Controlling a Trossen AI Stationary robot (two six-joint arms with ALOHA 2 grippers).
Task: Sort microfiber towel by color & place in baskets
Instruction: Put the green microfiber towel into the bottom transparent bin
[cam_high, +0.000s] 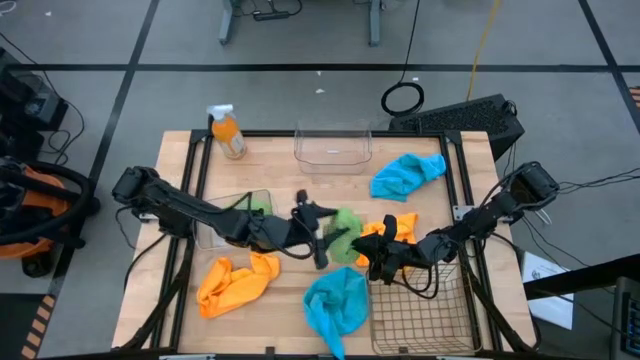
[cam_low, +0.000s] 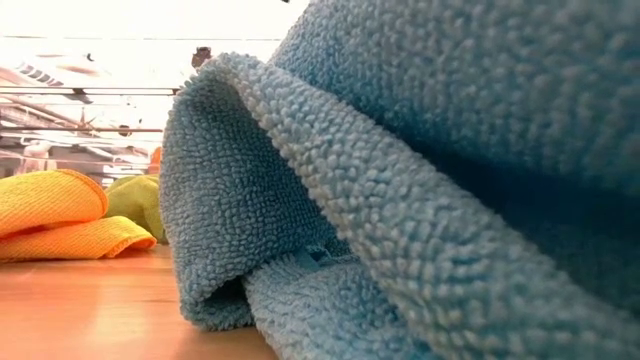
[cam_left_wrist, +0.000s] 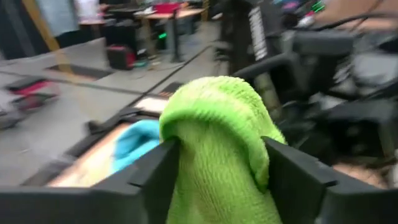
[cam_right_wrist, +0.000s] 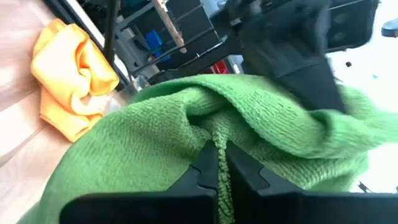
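Observation:
Both grippers meet at one green towel (cam_high: 346, 224) in the middle of the table. My left gripper (cam_high: 322, 238) (cam_left_wrist: 217, 152) reaches in from the left and is opening around it. My right gripper (cam_high: 374, 260) (cam_right_wrist: 217, 160) comes from the right and is shut on the same towel (cam_right_wrist: 143, 143). An orange towel (cam_high: 393, 231) lies by the right arm, and another orange one (cam_high: 235, 283) lies near left. One blue towel (cam_high: 338, 305) sits at the near edge and another (cam_high: 405, 175) far right. A second green towel (cam_high: 258, 205) shows in a clear tub (cam_high: 232, 216). My left gripper is letting go of a bunched fold of the green towel (cam_left_wrist: 214, 124) between its two fingers (cam_left_wrist: 158, 174); the cloth fills the gap and bulges over the fingertips. My right gripper pinches a ridge of the same towel (cam_right_wrist: 219, 134) at its fingertips (cam_right_wrist: 205, 165), coming level from the table's right; cloth humps up around them.
A wire-mesh basket (cam_high: 420, 315) stands at the near right corner, just beside the right gripper. A clear tub (cam_high: 333, 145) sits at the far edge. An orange spray bottle (cam_high: 228, 132) stands far left. In the low view the near blue towel (cam_low: 420, 180) blocks most of the table.

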